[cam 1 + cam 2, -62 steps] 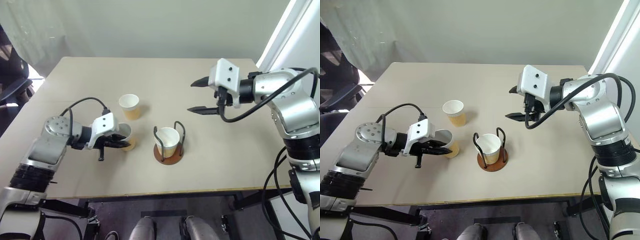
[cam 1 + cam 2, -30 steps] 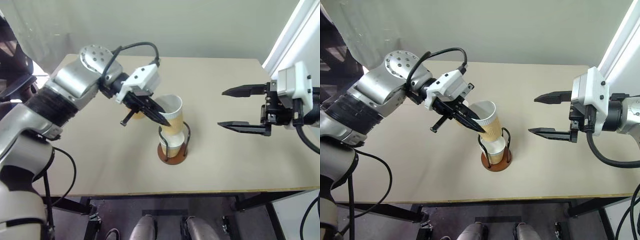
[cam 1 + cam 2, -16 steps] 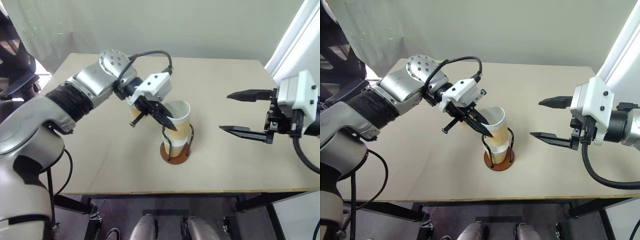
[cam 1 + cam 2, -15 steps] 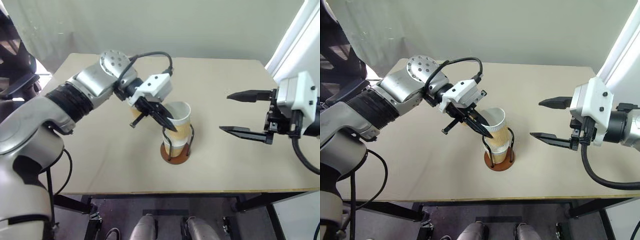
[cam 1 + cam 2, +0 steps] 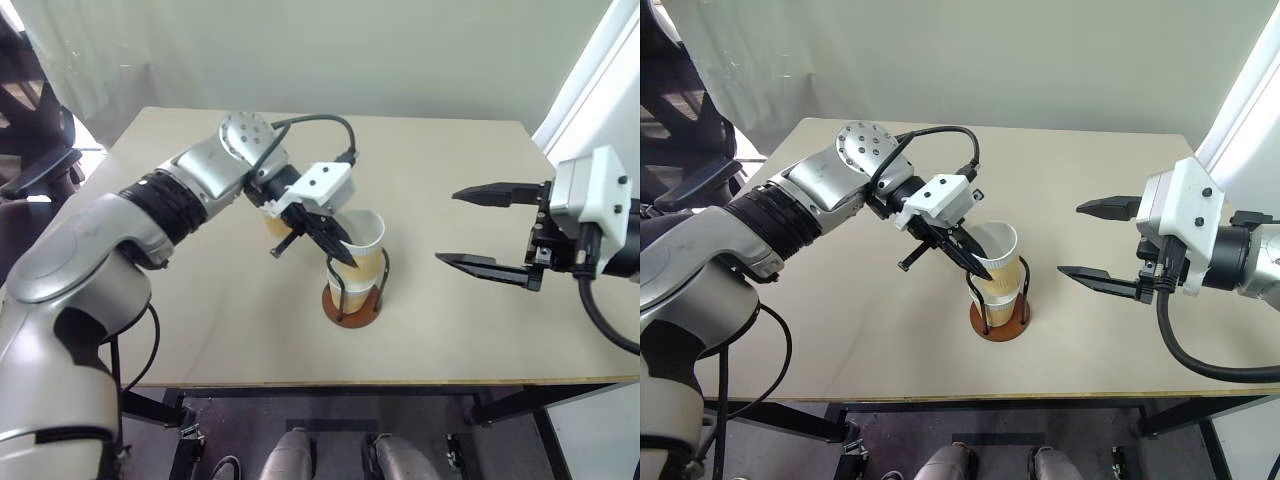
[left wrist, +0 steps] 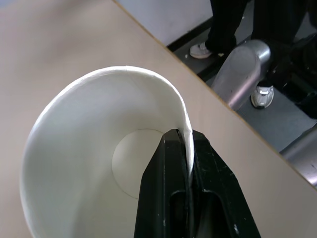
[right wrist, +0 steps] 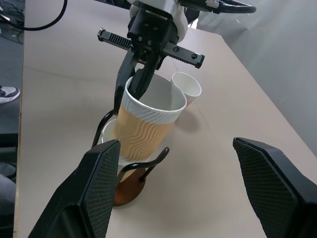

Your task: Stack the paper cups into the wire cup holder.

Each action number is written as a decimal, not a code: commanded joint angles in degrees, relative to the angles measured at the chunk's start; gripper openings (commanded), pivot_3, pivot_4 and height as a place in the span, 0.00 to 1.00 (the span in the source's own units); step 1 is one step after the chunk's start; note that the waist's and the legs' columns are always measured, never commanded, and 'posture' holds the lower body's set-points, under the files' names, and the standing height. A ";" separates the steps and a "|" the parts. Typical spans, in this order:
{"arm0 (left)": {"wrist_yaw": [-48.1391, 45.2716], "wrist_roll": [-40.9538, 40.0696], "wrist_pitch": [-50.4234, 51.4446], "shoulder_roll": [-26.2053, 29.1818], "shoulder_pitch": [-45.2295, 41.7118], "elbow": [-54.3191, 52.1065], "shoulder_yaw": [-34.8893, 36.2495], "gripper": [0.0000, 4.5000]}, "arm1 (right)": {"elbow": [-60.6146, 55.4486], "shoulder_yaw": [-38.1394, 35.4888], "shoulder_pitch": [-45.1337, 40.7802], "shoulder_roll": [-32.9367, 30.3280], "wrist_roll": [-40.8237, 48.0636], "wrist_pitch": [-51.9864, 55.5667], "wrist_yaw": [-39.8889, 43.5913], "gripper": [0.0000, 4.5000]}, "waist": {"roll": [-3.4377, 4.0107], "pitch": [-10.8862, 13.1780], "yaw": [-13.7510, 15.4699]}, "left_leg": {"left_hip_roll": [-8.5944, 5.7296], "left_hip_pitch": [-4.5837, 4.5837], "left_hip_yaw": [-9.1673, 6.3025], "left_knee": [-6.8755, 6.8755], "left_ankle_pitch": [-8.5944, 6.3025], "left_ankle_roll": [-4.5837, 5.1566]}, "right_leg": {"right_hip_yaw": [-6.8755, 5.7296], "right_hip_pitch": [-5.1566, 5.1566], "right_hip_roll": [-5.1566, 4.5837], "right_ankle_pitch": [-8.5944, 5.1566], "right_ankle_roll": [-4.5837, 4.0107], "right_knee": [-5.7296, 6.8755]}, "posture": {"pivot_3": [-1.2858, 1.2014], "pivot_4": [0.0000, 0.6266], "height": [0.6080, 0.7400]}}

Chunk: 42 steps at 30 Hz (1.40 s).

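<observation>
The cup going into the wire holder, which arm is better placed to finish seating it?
Probably the left. The left gripper is shut on the upper cup's rim, already nested in the wire cup holder. The right gripper hangs open, apart.

I can read no text, label, brand, number or sign anywhere in front of me (I looked over every surface I can see). The paper cup (image 7: 146, 121) pinched at its rim by my left end effector (image 5: 338, 249) has only a plain wavy ribbed sleeve, with no print on it, and its white inside is blank. The other cup (image 7: 186, 87) on the worktop (image 5: 200, 320) is unmarked too. The white housings of my end effectors carry only small dark screw holes, no lettering.
</observation>
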 commanded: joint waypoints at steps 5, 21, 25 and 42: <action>-2.33 0.66 -1.02 0.87 -1.46 1.08 -0.34 0.01 | -1.56 -2.67 0.41 -1.22 1.05 -0.61 -1.52 0.84 | 0.00 0.00 0.04 | -0.03 -0.01 0.00 0.01 -0.03 0.04 | 0.02 0.01 -0.01 -0.02 0.04 -0.02 | 0.52 0.24 1.00; -2.33 0.39 0.15 -1.26 -0.86 2.13 0.06 0.38 | -2.02 -1.93 0.37 -1.78 1.98 -0.48 -3.21 0.84 | 0.00 0.00 0.10 | -0.09 -0.02 0.00 0.06 -0.05 0.08 | 0.04 0.03 -0.03 -0.02 0.12 -0.02 | 0.52 0.24 1.00; -2.33 1.09 -0.87 -0.92 -1.22 2.65 -0.92 0.68 | -1.89 -1.70 0.50 -1.92 1.77 -0.61 -3.41 0.84 | 0.00 0.00 0.11 | -0.10 -0.02 0.00 0.06 -0.06 0.10 | 0.04 0.03 -0.03 -0.03 0.14 -0.02 | 0.52 0.24 1.00; 15.56 31.35 -5.71 -7.43 -1.01 41.75 27.65 0.68 | 0.27 1.24 -0.65 -1.55 0.09 -2.67 -2.73 0.84 | 0.15 -0.02 -0.39 | -0.16 0.04 0.16 0.15 -0.21 0.29 | 0.19 0.04 -0.01 -0.10 0.32 -0.02 | 0.52 0.24 1.00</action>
